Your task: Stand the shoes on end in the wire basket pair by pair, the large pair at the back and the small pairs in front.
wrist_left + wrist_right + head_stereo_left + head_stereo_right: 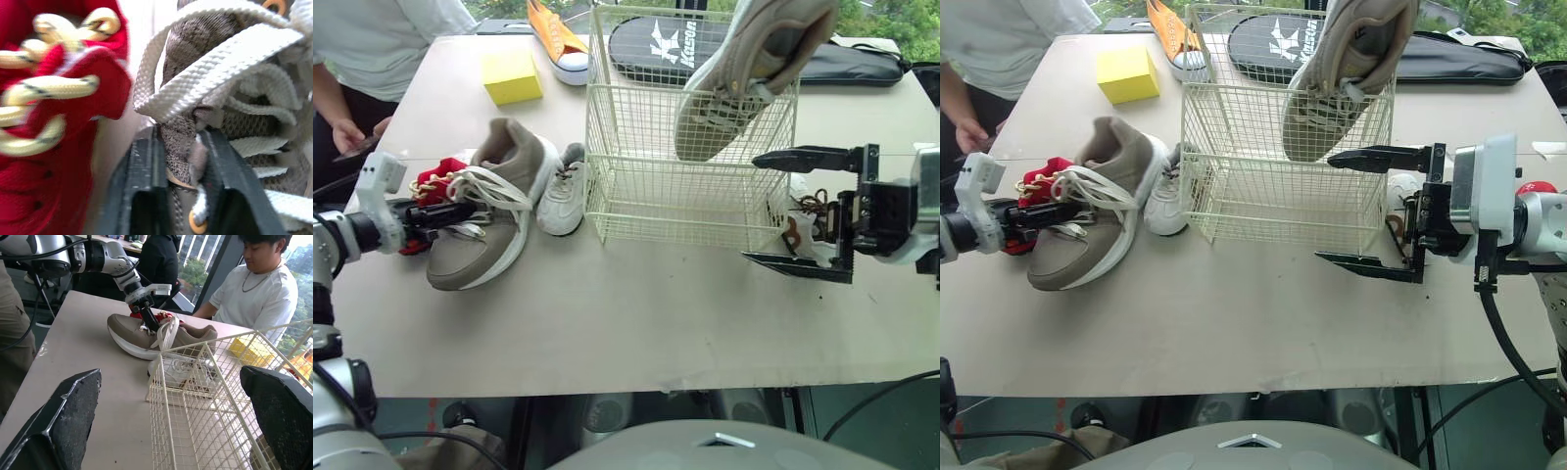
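Wire basket (646, 186): one large tan shoe (744, 78) leans inside. Its mate (484, 211) lies left of the basket, side upper pinched at the lace eyelets by the left gripper (450, 213). Right gripper (751, 207), right of the basket, gapes empty. Risk: a hold only at the eyelet edge may let the mate swing and snag the rim.

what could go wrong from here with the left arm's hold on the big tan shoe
The left gripper pinches only the side upper of the large tan shoe at the lace eyelets, so it may swing or slip when lifted. Its loose laces lie close beside the red shoe and could snag it. The other large shoe leans out over the wire basket rim and might topple if bumped.
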`<action>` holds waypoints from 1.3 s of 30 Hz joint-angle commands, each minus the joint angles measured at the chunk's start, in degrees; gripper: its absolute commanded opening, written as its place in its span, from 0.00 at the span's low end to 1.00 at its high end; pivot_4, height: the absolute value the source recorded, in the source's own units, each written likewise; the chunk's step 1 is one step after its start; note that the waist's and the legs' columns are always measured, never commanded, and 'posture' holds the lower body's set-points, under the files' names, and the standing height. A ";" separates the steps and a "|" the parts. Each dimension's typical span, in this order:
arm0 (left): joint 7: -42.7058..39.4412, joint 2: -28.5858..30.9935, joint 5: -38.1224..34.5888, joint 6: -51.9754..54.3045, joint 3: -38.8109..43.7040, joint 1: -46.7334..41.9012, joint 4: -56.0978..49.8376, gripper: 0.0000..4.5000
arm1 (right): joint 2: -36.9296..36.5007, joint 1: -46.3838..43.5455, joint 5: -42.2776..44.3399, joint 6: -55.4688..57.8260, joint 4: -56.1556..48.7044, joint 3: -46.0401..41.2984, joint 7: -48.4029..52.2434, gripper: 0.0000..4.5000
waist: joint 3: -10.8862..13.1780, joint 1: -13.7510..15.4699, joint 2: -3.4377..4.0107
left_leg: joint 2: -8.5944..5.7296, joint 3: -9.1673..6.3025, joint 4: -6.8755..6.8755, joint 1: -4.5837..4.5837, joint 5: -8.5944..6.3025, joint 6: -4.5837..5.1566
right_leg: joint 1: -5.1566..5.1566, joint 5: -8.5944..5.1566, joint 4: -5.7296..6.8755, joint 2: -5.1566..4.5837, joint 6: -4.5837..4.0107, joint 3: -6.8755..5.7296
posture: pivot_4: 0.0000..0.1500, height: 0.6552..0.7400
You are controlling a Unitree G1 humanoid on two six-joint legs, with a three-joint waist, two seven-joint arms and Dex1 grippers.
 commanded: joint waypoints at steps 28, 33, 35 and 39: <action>53.60 -40.55 6.43 -26.98 4.81 -24.99 -42.27 0.08 | 3.60 0.20 -4.75 -2.33 1.50 -4.53 -12.11 1.00 | 0.00 -0.23 -0.68 | -0.45 -0.74 0.13 0.00 0.06 -0.10 | 0.32 0.04 -0.06 -0.50 0.05 -0.43 | 1.00 1.00; 58.71 -48.01 21.45 -49.89 -4.25 -29.39 -28.49 0.08 | 3.64 7.10 -3.02 2.51 -3.52 -12.47 -21.04 1.00 | 0.00 0.15 -0.68 | -0.45 -0.69 0.13 -0.07 0.03 -0.03 | 0.31 0.04 -0.05 -0.46 0.05 -0.47 | 1.00 1.00; 60.35 -50.72 23.96 -57.14 -5.37 -31.39 -22.25 0.08 | 3.44 9.82 -1.46 4.17 -5.72 -15.44 -23.63 1.00 | 0.00 0.21 -0.68 | -0.49 -0.64 0.13 -0.10 0.02 -0.01 | 0.32 0.04 -0.07 -0.46 0.07 -0.47 | 1.00 1.00; 62.23 -54.17 27.99 -68.24 -7.49 -34.35 -11.51 0.08 | 3.06 12.80 1.10 5.94 -7.88 -18.99 -26.73 1.00 | 0.00 -0.12 -0.68 | -0.52 -0.52 0.13 -0.08 0.02 0.03 | 0.31 0.11 -0.11 -0.46 0.19 -0.35 | 1.00 1.00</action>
